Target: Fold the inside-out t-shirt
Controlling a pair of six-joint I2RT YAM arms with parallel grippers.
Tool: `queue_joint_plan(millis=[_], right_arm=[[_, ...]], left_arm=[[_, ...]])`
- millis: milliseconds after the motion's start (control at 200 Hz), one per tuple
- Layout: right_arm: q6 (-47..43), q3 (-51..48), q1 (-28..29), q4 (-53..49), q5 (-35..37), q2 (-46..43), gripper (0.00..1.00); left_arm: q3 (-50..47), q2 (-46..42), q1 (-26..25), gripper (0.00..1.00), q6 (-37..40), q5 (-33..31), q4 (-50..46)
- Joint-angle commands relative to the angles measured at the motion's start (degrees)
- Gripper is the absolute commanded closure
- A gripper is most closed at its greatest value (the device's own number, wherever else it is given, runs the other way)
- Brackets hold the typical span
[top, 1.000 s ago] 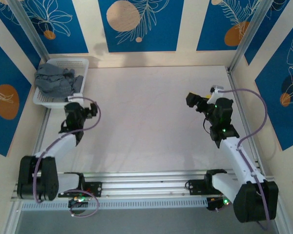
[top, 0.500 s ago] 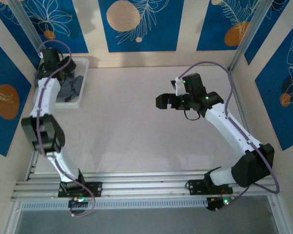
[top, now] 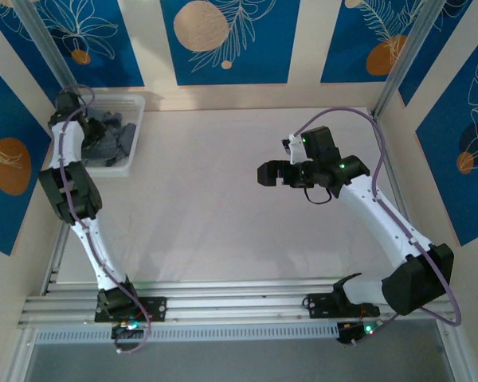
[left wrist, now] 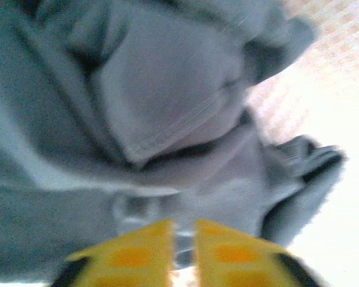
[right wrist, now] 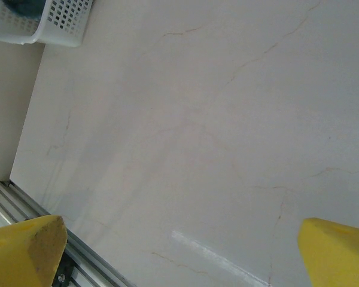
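The inside-out t-shirt [top: 109, 139] lies crumpled as slate-grey cloth in the white basket [top: 132, 103] at the table's far left corner. My left arm [top: 64, 155] reaches up along the left wall and down into that basket. In the left wrist view the grey t-shirt [left wrist: 167, 107] shows its folds and a stitched hem close up. My left gripper [left wrist: 183, 239] is shut, with nothing pinched between its yellow fingers [left wrist: 131, 254]. My right gripper [top: 265, 173] hovers open over the table's middle right, holding nothing, and its yellow fingertips [right wrist: 30, 245] stand wide apart.
The white table top [top: 215, 207] stretches between the arms. In the right wrist view the basket [right wrist: 39, 24] sits at the far upper left and the metal rail [right wrist: 24, 209] of the table's near edge runs below. Patterned walls close in the left, back and right sides.
My left gripper has sunk deeper into the basket and closed above the cloth. The right arm has shifted sideways and stays open.
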Motion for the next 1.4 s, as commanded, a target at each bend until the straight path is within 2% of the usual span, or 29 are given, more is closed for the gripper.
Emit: queue_joint_plan(millis=[0, 110, 280, 340, 430, 600, 640, 865, 1155, 1200, 1240, 1260, 1395], right_arm=[[1.6, 2.4, 0.3, 0.2, -1.5, -0.2, 0.01], [2.4, 2.7, 0.3, 1.7, -1.3, -0.7, 0.01], [3.6, 0.7, 0.3, 4.0, -1.0, -1.5, 0.01], [3.9, 0.4, 0.3, 3.6, -0.9, -1.8, 0.01], [3.6, 0.0, 0.3, 3.0, -0.3, -2.1, 0.01], [4.2, -0.4, 0.3, 3.0, 1.0, -2.6, 0.01], [4.6, -0.9, 0.3, 3.2, 1.0, -2.8, 0.01], [5.7, -4.5, 0.2, 3.3, 1.3, -4.6, 0.01], [4.3, -0.9, -0.6, 1.6, 1.2, -4.9, 0.01], [4.5, -0.6, -0.6, 1.3, 0.9, -5.0, 0.01], [4.7, -0.3, -0.5, 1.0, 0.7, -5.2, 0.01], [4.7, -0.2, -0.5, 0.8, 0.7, -5.4, 0.01], [4.5, -0.9, -0.5, 0.7, 1.3, -7.1, 0.01]], left_arm=[[5.1, -3.8, -0.6, 1.00, 1.9, 9.3, -2.5], [5.8, -10.3, -0.8, 1.00, 1.1, 9.2, -2.1], [6.7, -12.7, -0.9, 0.99, 1.2, -0.1, -5.3], [6.7, -11.4, -0.5, 0.85, 1.2, -0.4, -5.8], [6.6, -8.9, -0.1, 0.47, 1.4, -0.2, -5.9], [6.8, -3.8, 0.1, 0.02, 2.3, 1.1, -2.8], [6.9, -2.7, 0.2, 0.01, 2.3, 1.0, -2.2], [6.9, 3.9, 0.7, 0.01, 2.1, -0.4, -1.5], [7.3, 9.3, 1.6, 0.01, 2.9, 0.4, -2.2], [7.8, 10.0, 2.0, 0.03, 3.0, 0.9, -2.1], [8.7, 10.7, 2.4, 0.13, 3.0, 2.0, -2.3], [9.3, 11.0, 2.6, 0.21, 3.0, 2.7, -2.4], [10.0, 9.0, 3.6, 0.98, 3.3, 9.6, -1.6]])
